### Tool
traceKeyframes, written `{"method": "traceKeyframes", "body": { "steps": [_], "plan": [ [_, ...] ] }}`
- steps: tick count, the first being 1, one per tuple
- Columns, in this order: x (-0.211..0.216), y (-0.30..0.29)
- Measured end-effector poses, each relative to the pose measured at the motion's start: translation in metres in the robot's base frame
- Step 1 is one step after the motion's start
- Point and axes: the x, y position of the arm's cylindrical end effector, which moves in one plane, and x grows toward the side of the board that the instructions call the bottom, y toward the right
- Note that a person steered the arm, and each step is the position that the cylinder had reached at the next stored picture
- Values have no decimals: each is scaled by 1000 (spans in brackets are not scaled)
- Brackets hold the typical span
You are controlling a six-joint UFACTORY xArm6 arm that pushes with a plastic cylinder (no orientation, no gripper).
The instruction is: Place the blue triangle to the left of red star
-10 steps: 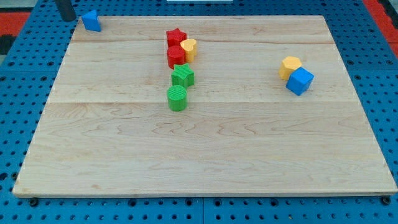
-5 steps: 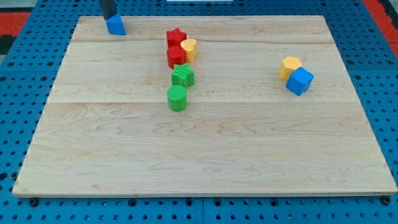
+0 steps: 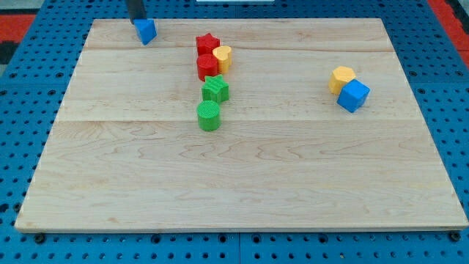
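Observation:
The blue triangle [image 3: 146,31] lies near the board's top edge at the view's upper left. My tip [image 3: 137,17] is a dark rod touching the triangle's upper left side. The red star [image 3: 207,44] sits to the triangle's right, well apart from it. Directly below the star is a second red block [image 3: 207,67], with a yellow block [image 3: 223,57] against their right side.
A green star [image 3: 215,89] and a green cylinder [image 3: 209,115] stand below the red blocks. A yellow block [image 3: 341,78] and a blue cube [image 3: 353,95] touch at the view's right. The wooden board [image 3: 242,183] rests on a blue pegboard.
My tip moved right along the top edge, pushing the blue triangle from the board's top left corner rightward toward the red star.

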Motion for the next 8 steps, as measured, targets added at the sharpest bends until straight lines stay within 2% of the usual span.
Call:
{"method": "traceKeyframes", "body": {
  "steps": [1,2,3,4,5,6,7,8],
  "plan": [
    [19,18],
    [-13,24],
    [5,86],
    [28,50],
    [16,30],
    [-3,54],
    [-14,114],
    [1,240]
  ]
}}
